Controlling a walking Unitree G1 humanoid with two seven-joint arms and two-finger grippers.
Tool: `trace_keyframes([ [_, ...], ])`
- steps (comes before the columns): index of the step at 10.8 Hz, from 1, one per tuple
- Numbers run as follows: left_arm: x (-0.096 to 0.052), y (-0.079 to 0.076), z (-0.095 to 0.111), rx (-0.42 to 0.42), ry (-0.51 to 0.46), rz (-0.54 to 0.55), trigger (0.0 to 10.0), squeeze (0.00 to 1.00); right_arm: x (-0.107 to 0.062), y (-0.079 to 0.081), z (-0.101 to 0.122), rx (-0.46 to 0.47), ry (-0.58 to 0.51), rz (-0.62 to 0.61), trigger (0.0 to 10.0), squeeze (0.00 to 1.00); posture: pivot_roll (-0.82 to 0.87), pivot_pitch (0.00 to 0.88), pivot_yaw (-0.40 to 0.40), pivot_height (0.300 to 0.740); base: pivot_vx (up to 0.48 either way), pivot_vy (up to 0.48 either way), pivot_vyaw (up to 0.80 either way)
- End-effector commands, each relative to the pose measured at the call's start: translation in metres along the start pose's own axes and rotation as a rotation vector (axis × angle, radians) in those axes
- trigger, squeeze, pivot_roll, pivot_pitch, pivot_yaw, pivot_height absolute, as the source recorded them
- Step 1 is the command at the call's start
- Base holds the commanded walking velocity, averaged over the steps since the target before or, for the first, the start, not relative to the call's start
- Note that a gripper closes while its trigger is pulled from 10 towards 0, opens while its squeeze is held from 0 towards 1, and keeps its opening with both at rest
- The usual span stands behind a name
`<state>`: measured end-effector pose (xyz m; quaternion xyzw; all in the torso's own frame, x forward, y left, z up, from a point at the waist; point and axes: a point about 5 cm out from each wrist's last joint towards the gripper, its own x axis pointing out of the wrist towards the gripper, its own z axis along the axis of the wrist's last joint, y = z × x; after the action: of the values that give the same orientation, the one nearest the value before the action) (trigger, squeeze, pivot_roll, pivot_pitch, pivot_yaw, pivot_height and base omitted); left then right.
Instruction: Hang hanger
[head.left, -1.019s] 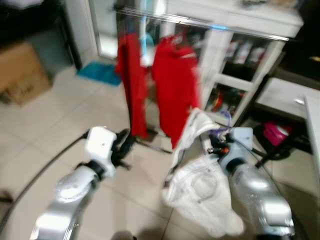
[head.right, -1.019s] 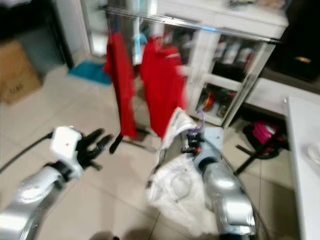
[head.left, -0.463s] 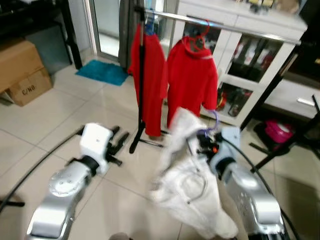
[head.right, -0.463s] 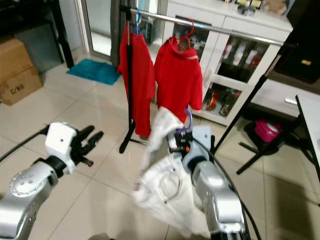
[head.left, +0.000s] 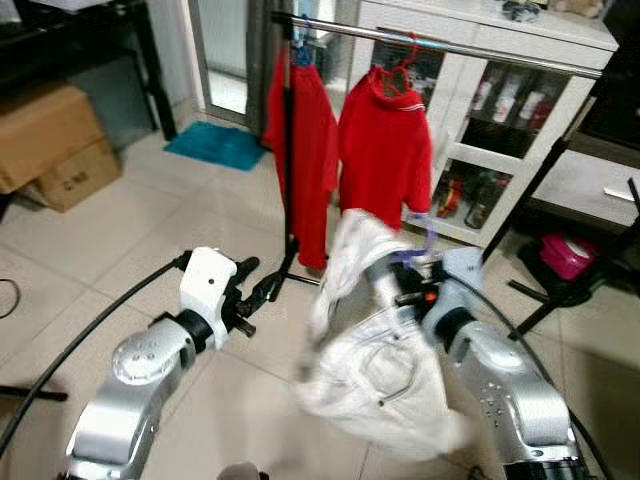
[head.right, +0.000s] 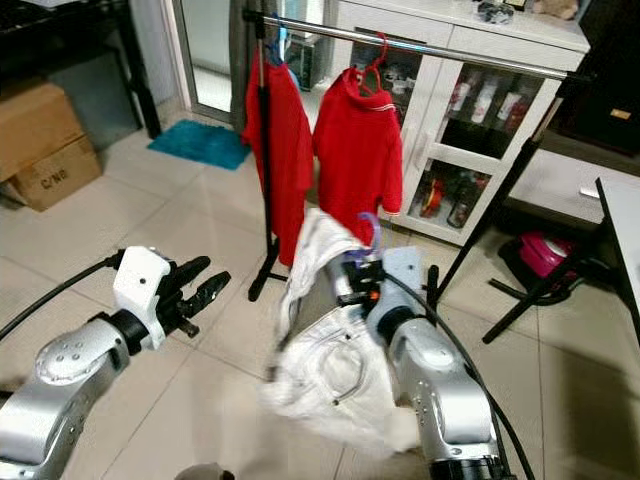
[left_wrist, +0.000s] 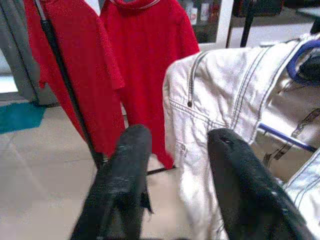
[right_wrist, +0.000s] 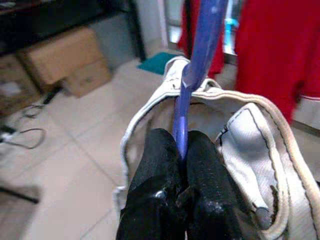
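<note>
Tiled floor (head.left: 120, 220), garment rail (head.right: 420, 42) across frame top, no nearer but sharper than a second ago: approach nearly done. My right gripper (right_wrist: 181, 150) jaws clamp the purple hanger (right_wrist: 192, 75), white jacket (head.left: 375, 350) draped, lower centre. Left gripper (left_wrist: 175, 165) jaws apart, empty. Hook not yet on rail beside red shirts (head.left: 385, 150).

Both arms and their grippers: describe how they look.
The left arm and right arm are silver, glossy and rounded. The left wrist carries a white block; the right a pale block. Black cables loop from each wrist. Each gripper's fingers are long, black and matte.
</note>
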<state>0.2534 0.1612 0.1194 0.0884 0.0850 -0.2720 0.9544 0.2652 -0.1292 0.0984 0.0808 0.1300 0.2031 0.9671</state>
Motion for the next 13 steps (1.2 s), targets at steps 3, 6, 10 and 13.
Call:
trace_keyframes([
  [3, 0.013, 0.014, -0.008, 0.211, 0.091, 0.034, 10.0, 0.00, 0.003, 0.012, 0.038, 0.012, -0.178, 0.229, 0.0, 0.00, 0.03, 0.000, -0.060, 0.740, 0.000, 0.000, 0.00],
  [6, 0.021, 0.020, -0.001, 0.297, 0.051, -0.008, 10.0, 0.00, 0.001, 0.017, 0.049, -0.023, -0.191, 0.369, 0.0, 0.00, 0.04, 0.000, -0.070, 0.740, 0.000, 0.000, 0.00],
  [10, 0.028, 0.034, 0.006, 0.337, 0.030, -0.094, 0.0, 0.00, 0.003, 0.017, 0.054, -0.044, -0.175, 0.396, 0.0, 0.00, 0.04, 0.000, -0.079, 0.740, 0.000, 0.000, 0.00],
  [13, 0.038, 0.037, 0.003, 0.351, 0.050, -0.109, 0.0, 0.00, 0.000, 0.009, 0.060, -0.065, -0.159, 0.372, 0.0, 0.00, -0.01, 0.000, -0.059, 0.740, 0.000, 0.000, 0.00],
])
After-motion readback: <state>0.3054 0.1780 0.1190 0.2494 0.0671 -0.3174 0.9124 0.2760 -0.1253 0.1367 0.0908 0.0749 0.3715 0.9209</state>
